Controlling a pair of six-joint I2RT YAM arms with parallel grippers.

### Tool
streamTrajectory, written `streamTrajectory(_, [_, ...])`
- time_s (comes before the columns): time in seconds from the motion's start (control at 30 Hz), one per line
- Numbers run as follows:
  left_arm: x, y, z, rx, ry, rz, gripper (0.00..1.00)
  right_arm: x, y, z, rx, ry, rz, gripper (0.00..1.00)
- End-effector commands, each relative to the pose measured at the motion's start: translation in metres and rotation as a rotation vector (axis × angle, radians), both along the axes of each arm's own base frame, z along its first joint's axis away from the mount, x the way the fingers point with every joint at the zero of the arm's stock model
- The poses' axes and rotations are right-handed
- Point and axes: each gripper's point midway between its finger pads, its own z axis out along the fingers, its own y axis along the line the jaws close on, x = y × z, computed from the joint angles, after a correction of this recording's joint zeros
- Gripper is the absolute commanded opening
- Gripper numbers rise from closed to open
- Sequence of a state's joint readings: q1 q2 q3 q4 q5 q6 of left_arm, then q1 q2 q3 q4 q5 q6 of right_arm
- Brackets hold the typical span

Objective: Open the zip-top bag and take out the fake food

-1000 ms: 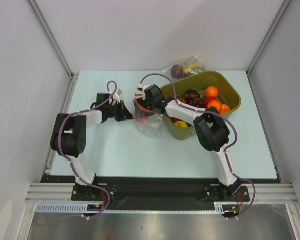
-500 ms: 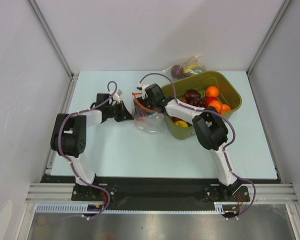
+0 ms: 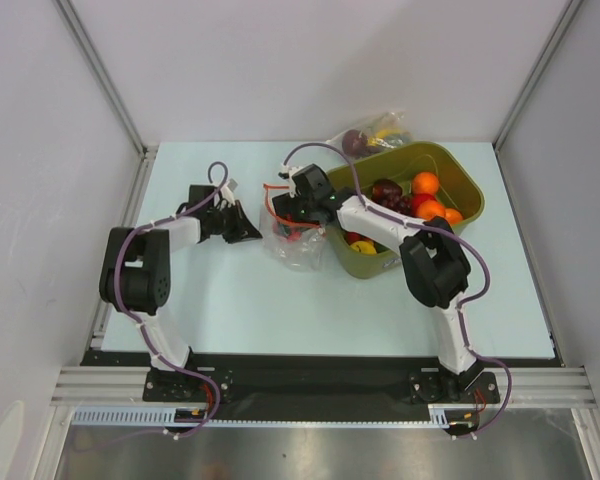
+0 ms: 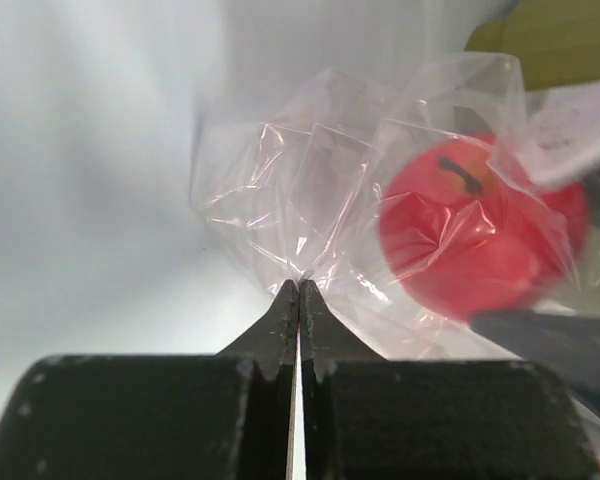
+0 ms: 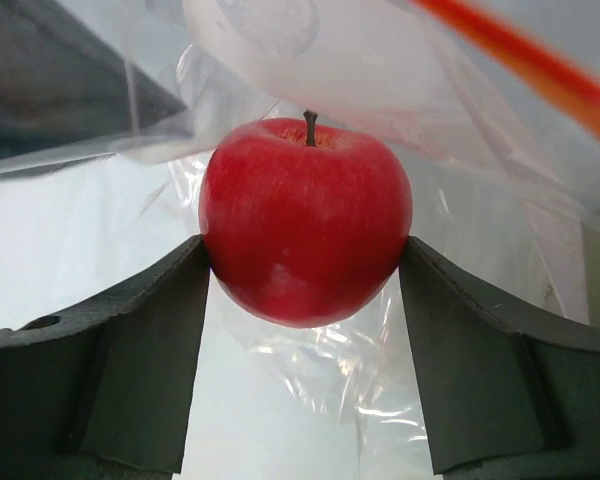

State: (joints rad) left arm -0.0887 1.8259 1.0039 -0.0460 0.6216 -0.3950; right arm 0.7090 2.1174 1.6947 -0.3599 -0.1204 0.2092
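Observation:
The zip-top bag [image 3: 298, 246] lies crinkled on the table just left of the green bin, its red-orange zip strip [image 5: 540, 70] at the mouth. My left gripper [image 4: 299, 285] is shut on a fold of the bag's clear plastic [image 4: 280, 190] at its left side [image 3: 256, 231]. My right gripper [image 5: 305, 245] reaches into the bag's mouth [image 3: 292, 220]. Its two fingers press both sides of a glossy red apple [image 5: 305, 220], which also shows through the film in the left wrist view [image 4: 480, 235].
An olive-green bin [image 3: 464, 176] stands right of the bag, with oranges [image 3: 424, 183], a dark maroon fruit [image 3: 384, 190] and other fake food in it. A second clear bag with yellow and dark fruit [image 3: 375, 133] lies behind the bin near the back wall.
The right gripper's fingers have closed in a little around the apple and its wrist has shifted slightly right. The left gripper stays shut on the bag and has drawn slightly left.

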Motion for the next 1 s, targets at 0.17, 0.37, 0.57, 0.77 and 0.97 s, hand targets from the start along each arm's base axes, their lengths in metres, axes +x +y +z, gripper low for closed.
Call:
streamTrajectory(0.17, [0.019,0.025,0.024,0.042,-0.063,0.086,0.0,-0.028,-0.009,0.072,0.025,-0.046,0.016,0.37])
streamTrajectory(0.37, [0.023,0.044,0.026,0.058,-0.07,0.133,0.0,-0.035,-0.014,0.125,0.114,-0.081,-0.011,0.36])
streamTrajectory(0.57, [0.028,0.073,0.03,0.078,-0.08,0.196,0.0,-0.035,-0.02,0.176,0.228,-0.133,-0.053,0.36])
streamTrajectory(0.77, [0.029,0.107,0.034,0.11,-0.095,0.268,0.0,-0.002,-0.079,0.207,0.255,-0.213,-0.22,0.36])
streamTrajectory(0.97, [0.026,0.132,0.037,0.128,-0.105,0.321,0.0,0.036,-0.185,0.201,0.183,-0.242,-0.45,0.37])
